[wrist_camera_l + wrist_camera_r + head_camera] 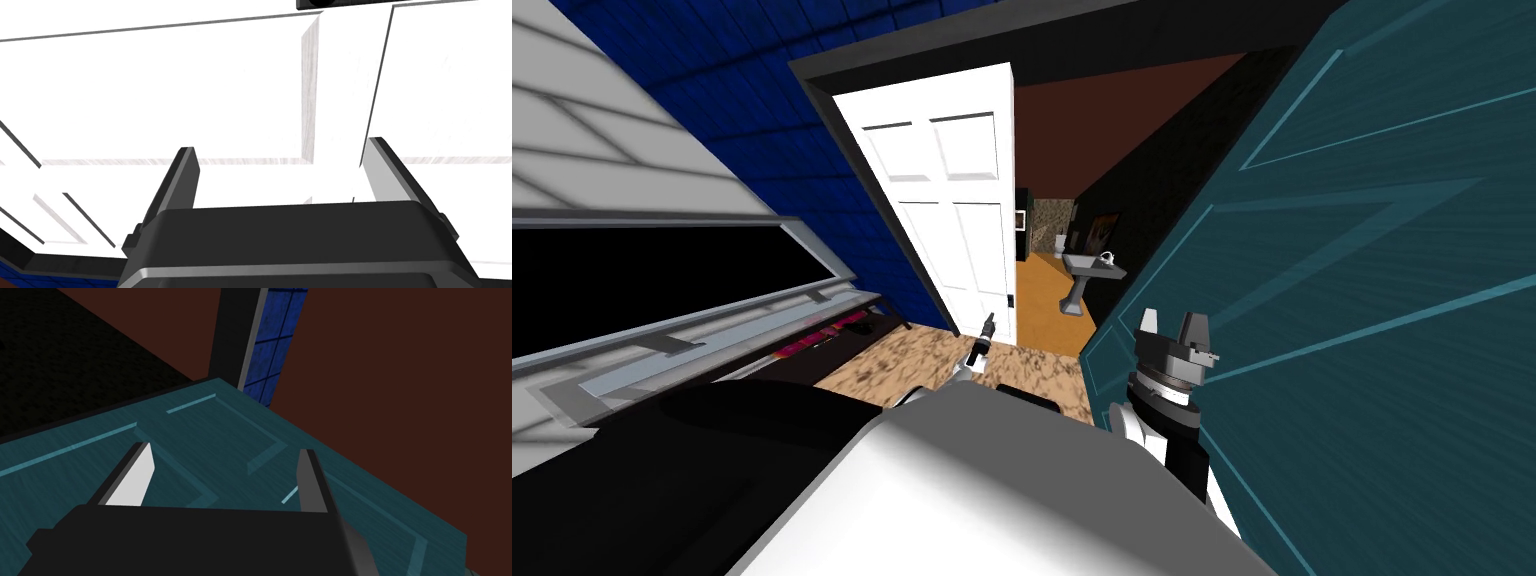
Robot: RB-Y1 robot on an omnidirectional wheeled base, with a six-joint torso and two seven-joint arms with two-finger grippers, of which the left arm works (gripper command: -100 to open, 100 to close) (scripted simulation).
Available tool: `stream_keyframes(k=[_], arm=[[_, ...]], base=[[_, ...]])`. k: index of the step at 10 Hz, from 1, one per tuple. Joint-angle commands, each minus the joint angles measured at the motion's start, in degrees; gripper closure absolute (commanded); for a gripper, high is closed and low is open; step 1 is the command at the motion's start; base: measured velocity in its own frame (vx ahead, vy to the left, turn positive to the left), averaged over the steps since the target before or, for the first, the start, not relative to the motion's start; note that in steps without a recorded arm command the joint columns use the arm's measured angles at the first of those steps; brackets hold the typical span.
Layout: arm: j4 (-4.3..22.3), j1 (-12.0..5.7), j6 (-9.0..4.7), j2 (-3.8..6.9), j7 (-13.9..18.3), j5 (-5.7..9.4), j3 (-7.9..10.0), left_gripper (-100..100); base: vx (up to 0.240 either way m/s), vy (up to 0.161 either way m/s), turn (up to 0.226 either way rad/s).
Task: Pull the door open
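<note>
The left end effector [281,145], fingers spread and empty, points at the white door [200,90], close to its panelled face. The door's dark handle [350,4] lies just beyond the fingertips, apart from them. In the head view, this end effector sits just below the handle, at the white door's free edge. Right of the white door, the doorway shows a sink [1092,265]. Further right, the right end effector [1172,320], also spread and empty, faces a teal door [1362,250].
</note>
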Motion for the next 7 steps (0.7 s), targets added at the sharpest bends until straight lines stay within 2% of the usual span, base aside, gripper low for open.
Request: stream_keyframes(k=[1, 7], arm=[[1.96, -0.79, -0.38, 0.14, 0.26, 0.29, -0.02, -100], [9.22, -3.80, -2.21, 0.43, 0.99, 1.21, -0.05, -100]], base=[[0.099, 0.013, -0.062], [0.083, 0.016, -0.069]])
